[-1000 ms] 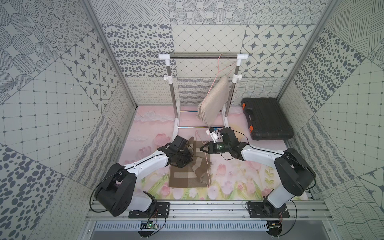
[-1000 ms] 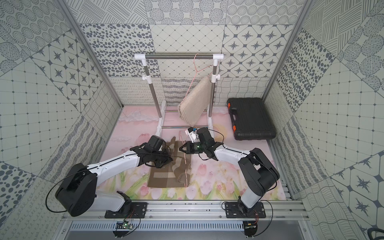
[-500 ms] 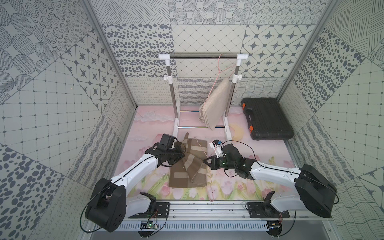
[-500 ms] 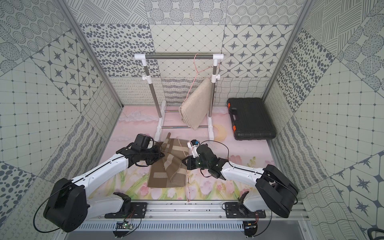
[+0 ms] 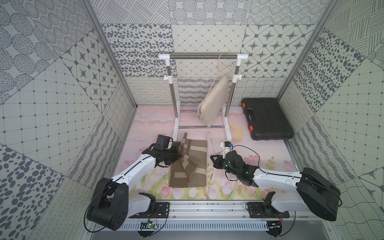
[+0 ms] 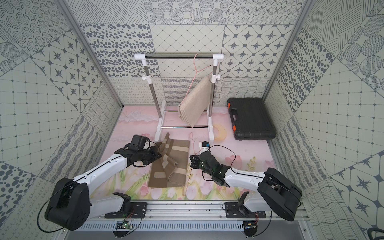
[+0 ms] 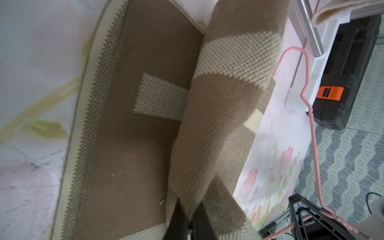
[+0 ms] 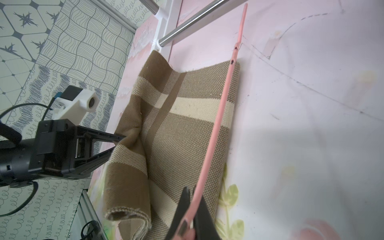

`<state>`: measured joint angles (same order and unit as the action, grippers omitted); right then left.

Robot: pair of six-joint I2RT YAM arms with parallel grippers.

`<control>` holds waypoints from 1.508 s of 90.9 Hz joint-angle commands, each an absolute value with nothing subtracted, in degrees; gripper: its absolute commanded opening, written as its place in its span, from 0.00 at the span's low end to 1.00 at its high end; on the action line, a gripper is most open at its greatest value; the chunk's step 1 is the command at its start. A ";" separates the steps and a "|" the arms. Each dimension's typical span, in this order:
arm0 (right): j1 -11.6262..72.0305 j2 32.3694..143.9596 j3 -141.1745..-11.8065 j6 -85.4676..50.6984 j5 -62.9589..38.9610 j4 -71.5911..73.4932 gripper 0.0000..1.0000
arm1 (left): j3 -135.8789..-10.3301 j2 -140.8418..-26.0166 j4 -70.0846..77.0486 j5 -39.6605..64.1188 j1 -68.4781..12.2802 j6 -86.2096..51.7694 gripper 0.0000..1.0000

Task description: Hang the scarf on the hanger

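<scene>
Left end effector (image 5: 179, 154) is clenched on a raised fold of the scarf (image 5: 197, 151). The left wrist view shows both fingers pinching brown knit, and the fold stands up as a ridge off the flat part.

The scarf, brown with cream stripes, lies mid-tabletop (image 5: 149, 133) toward the near edge. Its long axis runs from near edge to far edge, and most of it is flat on the tabletop.

The pink hanger (image 8: 219, 112) has its straight bar running the same way, parallel to the scarf's long side. The bar sits along or over the scarf's right edge. I cannot tell whether it touches the cloth or sits just above it.

Right end effector (image 8: 192, 218) is clenched on the hanger about midway along its length.

Key relation: the held fold is left of the bar, and the two long axes are parallel. My judgement is that the fold has to travel rightward across the bar to drape over it. The left arm is nearer the scarf and the right arm owns the hanger.

At the far edge is a rack (image 5: 203, 56) with a beige cloth (image 5: 212, 106) on another hanger. A black case (image 5: 268, 118) sits at the far right corner, well apart from the work.
</scene>
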<state>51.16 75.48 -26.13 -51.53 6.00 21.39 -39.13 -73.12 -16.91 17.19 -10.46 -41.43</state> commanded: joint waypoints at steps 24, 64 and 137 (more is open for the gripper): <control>51.05 80.54 -33.18 -43.54 -1.92 13.60 0.00 | -38.09 -68.57 -27.19 5.46 -4.15 -42.28 0.45; 48.93 81.35 -35.58 -42.07 -5.25 12.65 0.00 | -30.71 -57.12 -19.55 6.05 -6.04 -54.49 0.50; 48.62 81.97 -37.76 -41.71 -8.54 11.27 0.00 | -17.45 -47.90 -25.31 -1.81 -13.64 -54.37 0.25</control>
<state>48.75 80.88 -36.64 -43.03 -7.09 12.21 -21.08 -53.15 -24.01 0.08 -13.19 -52.99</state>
